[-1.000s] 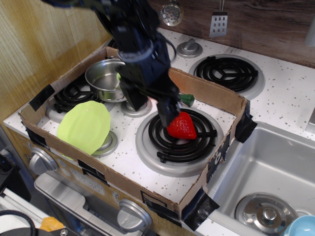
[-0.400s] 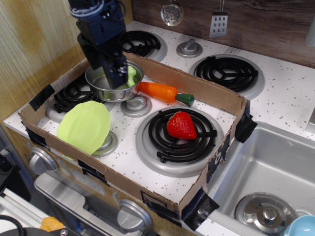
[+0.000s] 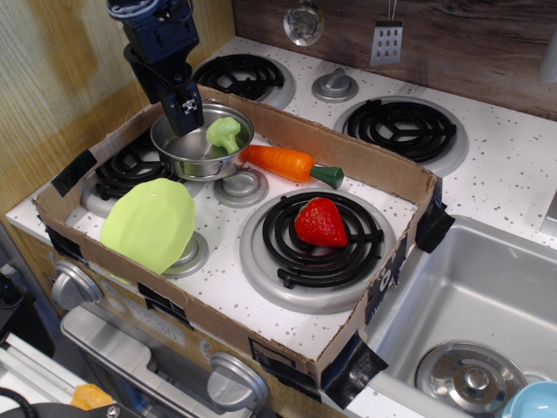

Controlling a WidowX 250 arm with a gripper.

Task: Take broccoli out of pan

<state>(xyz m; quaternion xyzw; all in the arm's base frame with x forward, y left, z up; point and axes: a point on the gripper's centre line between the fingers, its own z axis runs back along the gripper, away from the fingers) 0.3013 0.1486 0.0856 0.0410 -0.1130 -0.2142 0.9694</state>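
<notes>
The broccoli (image 3: 224,132), a pale-green floret, lies inside the shiny steel pan (image 3: 187,155) toward its right rim, at the back left of the cardboard tray. My gripper (image 3: 177,106) hangs over the pan's back left rim, just left of the broccoli and not touching it. Its two dark fingers stand apart and hold nothing.
A cardboard tray (image 3: 383,178) covers the stove's front half. In it are an orange carrot (image 3: 285,162) right of the pan, a red strawberry (image 3: 320,221) on the big burner, and a lime-green plate (image 3: 150,223) at the front left. A sink (image 3: 487,296) lies to the right.
My gripper has moved left and back, from above the carrot and strawberry to the pan's back left rim. The broccoli and carrot, hidden before, now show.
</notes>
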